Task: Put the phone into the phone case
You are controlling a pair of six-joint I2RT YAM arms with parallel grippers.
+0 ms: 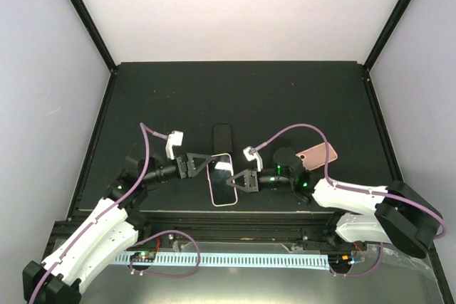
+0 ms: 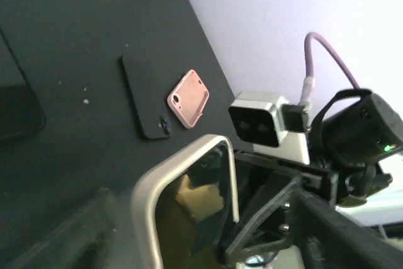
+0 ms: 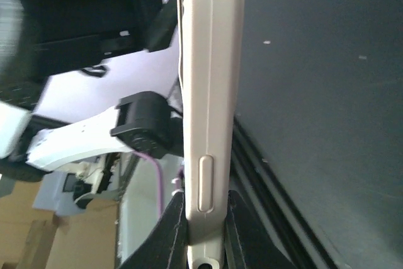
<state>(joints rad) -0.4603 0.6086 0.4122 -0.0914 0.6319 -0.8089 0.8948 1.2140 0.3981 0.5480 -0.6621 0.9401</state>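
While the right fingers (image 3: 173, 234) are pinching the phone (image 1: 222, 179) by its edge, the left fingers (image 1: 201, 164) are looking spread; black case (image 1: 222, 137) is lying just beyond the phone, long axes roughly lining up.

The place is a robotics lab test cell: a black worktop (image 1: 235, 97) boxed in by plain white panels (image 1: 235, 5) on a black frame (image 1: 82, 12), with a left arm (image 1: 100, 229) and a right arm (image 1: 356, 201) mounted at its near edge, trailing purple cables (image 1: 173, 233) over a pale cable track (image 1: 235, 260).
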